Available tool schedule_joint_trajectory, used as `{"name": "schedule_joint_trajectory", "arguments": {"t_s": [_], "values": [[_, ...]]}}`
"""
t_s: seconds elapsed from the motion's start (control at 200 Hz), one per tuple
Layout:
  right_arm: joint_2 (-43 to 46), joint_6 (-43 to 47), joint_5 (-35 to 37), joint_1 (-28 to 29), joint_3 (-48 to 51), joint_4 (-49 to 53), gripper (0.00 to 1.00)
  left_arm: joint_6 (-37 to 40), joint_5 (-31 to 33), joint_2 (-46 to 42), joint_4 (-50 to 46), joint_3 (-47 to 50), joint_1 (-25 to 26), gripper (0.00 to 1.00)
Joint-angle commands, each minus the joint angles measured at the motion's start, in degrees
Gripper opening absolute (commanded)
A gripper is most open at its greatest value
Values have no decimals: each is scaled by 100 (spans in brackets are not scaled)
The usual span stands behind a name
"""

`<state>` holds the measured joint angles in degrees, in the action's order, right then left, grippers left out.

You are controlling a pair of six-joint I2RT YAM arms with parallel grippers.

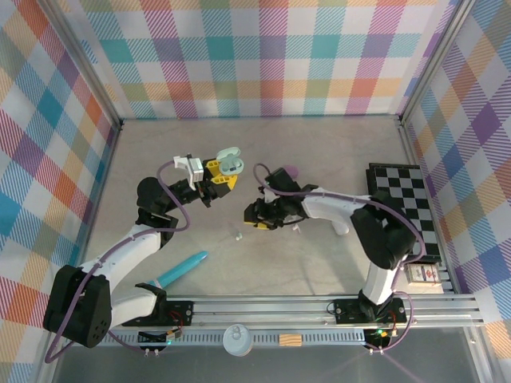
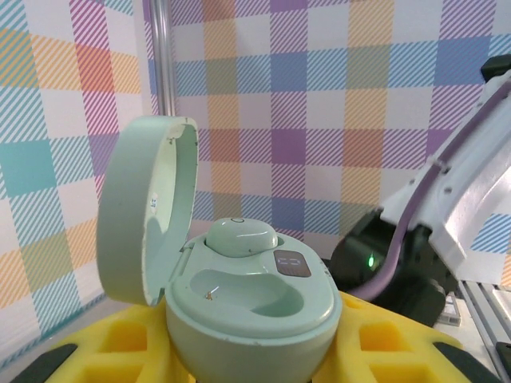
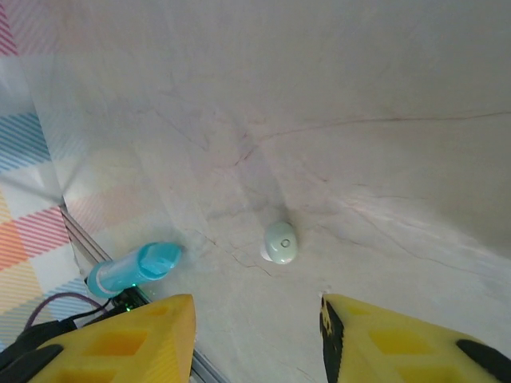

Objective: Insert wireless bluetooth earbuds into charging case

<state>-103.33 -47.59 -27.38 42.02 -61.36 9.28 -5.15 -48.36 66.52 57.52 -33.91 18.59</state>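
— Looking in from the near edge: past the long turquoise plastic stick (image 1: 182, 270), a tiny mint-green plastic earbud (image 3: 280, 242) lies loose near the middle of the worktop (image 1: 335, 144). I'd say picking that up is the job in hand.
— Agreed. The right gripper (image 3: 257, 311) hangs just beyond it, yellow fingers spread with nothing between them. It should centre over the bud before coming down, then squeeze gently. Something that small could squirt out sideways.
— And the arms?
— The right arm is folded at the elbow, its wrist reaching toward the left edge and tipped downward. Farther back, the left arm stretches forward. The left gripper (image 1: 223, 173) pinches the round mint-green plastic charging case (image 2: 255, 303), lid open, with a second earbud (image 2: 242, 235) seated and the other socket empty.
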Motion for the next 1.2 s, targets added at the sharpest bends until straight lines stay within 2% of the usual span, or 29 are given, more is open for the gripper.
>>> {"name": "schedule_joint_trajectory", "arguments": {"t_s": [0.0, 0.255, 1.2], "values": [[-305, -237, -334, 179, -176, -524, 44, -118, -35, -61, 384, -10, -31, 31], [-691, -124, -353, 236, -312, -476, 36, 4, -72, -162, 94, -56, -31, 31], [-1152, -4, -593, 342, -541, -409, 35, 5, -113, -62, 109, -125, -31, 31]]}}
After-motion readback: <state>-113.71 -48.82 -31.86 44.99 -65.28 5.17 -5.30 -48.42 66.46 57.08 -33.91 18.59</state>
